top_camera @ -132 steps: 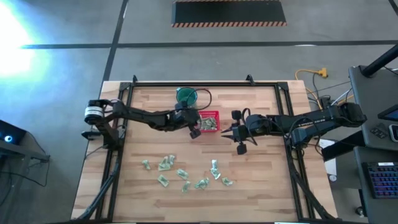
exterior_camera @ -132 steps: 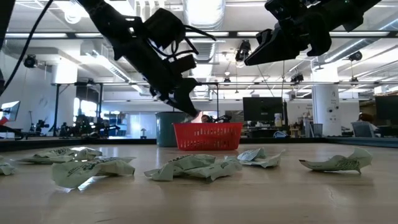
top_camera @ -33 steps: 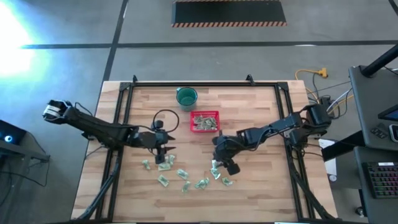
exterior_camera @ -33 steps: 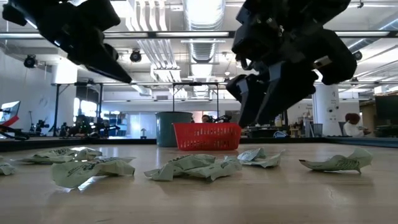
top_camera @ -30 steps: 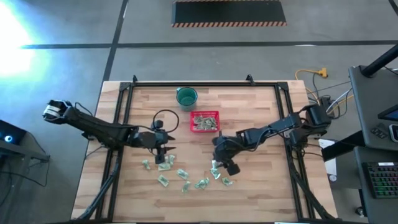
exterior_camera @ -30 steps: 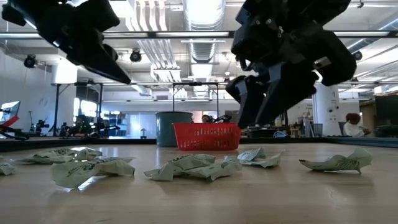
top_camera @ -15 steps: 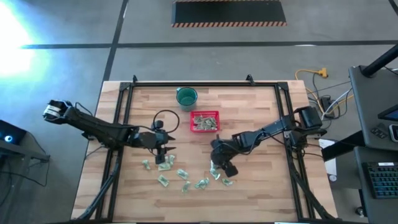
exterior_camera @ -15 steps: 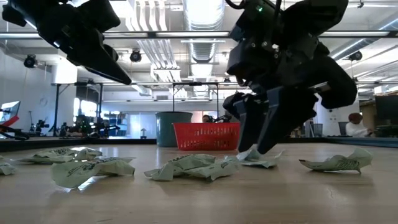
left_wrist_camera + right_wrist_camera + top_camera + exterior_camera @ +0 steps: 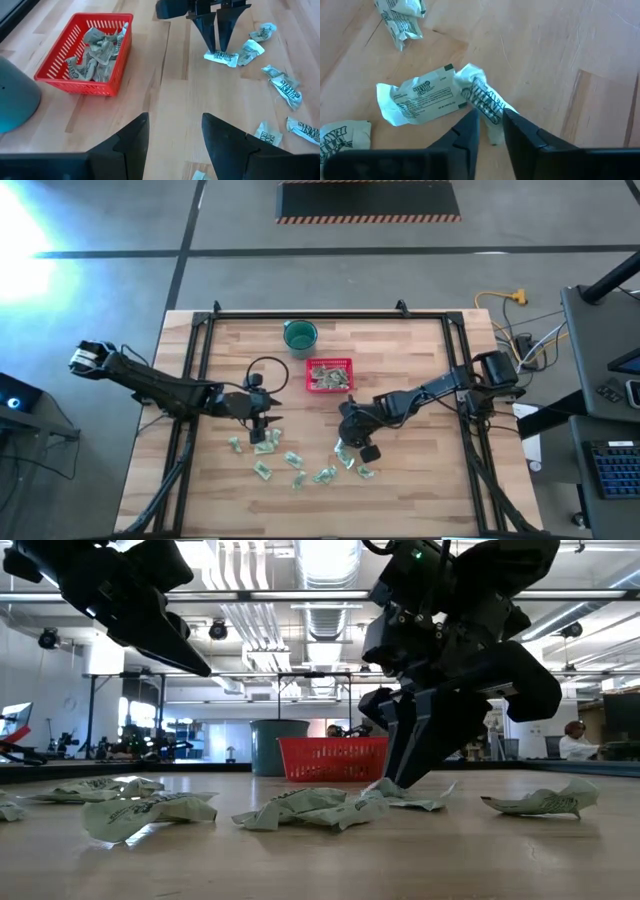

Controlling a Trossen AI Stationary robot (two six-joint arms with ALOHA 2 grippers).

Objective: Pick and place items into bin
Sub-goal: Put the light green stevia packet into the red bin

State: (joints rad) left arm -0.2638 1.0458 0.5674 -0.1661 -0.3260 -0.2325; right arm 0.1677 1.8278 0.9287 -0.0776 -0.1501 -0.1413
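Observation:
The items are small pale green-and-white crinkled wrapped pieces; several lie scattered on the near half of the table. More of them fill the bin, the red mesh basket. My right gripper stands down on the table, closing on one piece. That piece lies against a flatter piece. My left gripper hovers open above the left pieces, nothing between its fingers. My right gripper has the crumpled piece between its two fingers at the piece's near end. The fingers come from above, pointing steeply down. The piece rests on the table, its far end beside the flatter piece.
A round dark green cup stands behind the bin, toward the far edge. Black frame rails run along the table's left, right and far sides. Bare wood lies between the bin and the scattered pieces.
My right gripper has come down and slightly toward the table's left onto a piece among the scattered ones. Its fingers have opened slightly and are now closing on it. The piece stays on the table.

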